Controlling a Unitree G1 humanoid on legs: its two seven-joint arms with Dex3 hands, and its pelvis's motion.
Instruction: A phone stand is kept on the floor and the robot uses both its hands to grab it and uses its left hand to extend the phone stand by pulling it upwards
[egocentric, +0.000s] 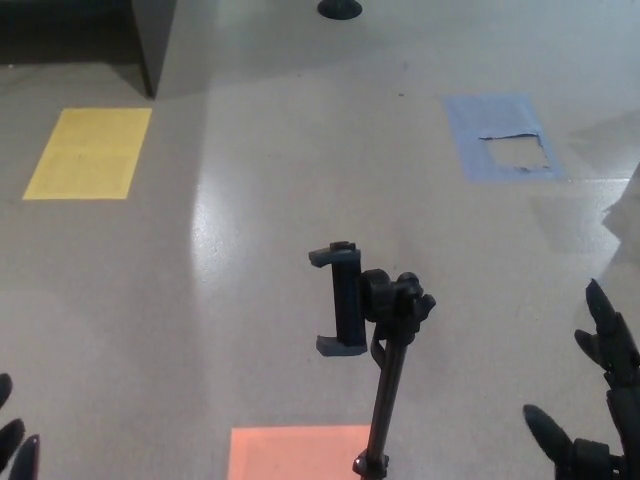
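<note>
- While the black phone stand (372, 340) rises on its thin pole from the picture's bottom edge, its clamp head sits at the centre, touched by neither hand.
- At the lower right, the robot's black right hand (590, 420) has thumb and fingers spread apart, holding nothing, well apart from the stand.
- Only the fingertips of the left hand (12, 440) show at the bottom-left corner; I cannot tell whether it is spread or closed.
- On the pale floor (250, 250) lie a yellow rectangle (90, 152), a torn blue rectangle (503, 135) and an orange rectangle (295, 452) beside the pole.
</note>
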